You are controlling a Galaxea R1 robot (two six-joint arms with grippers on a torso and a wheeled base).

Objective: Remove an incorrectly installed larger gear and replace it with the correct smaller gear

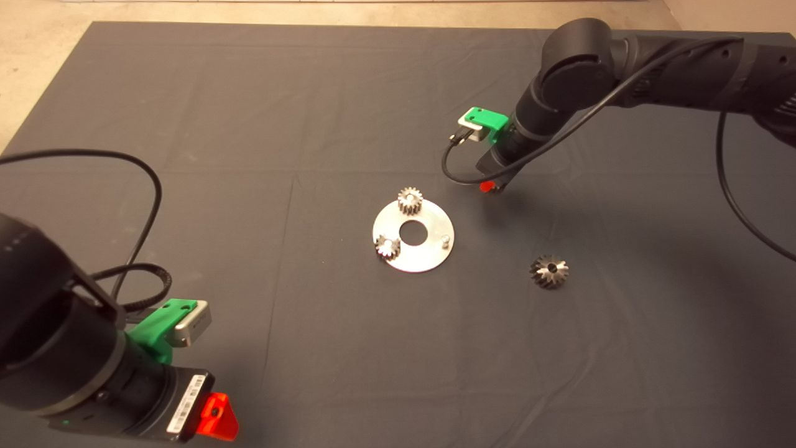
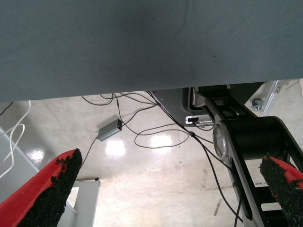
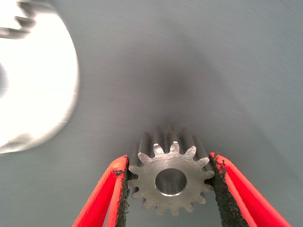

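With the larger gear (image 1: 549, 271) already off and lying on the mat (image 1: 249, 124), right gripper (image 3: 170, 189) clamps the smaller gear (image 3: 169, 178) just beside the plate (image 1: 429, 255). Next, I judge: seat it over the bare pin (image 1: 444, 239). Left gripper (image 2: 161, 189) parked, fingers wide

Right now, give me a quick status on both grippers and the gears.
Right gripper shut on smaller gear, above the mat beside the plate. Left gripper parked open. Larger gear off, on mat. Free peg unobstructed.
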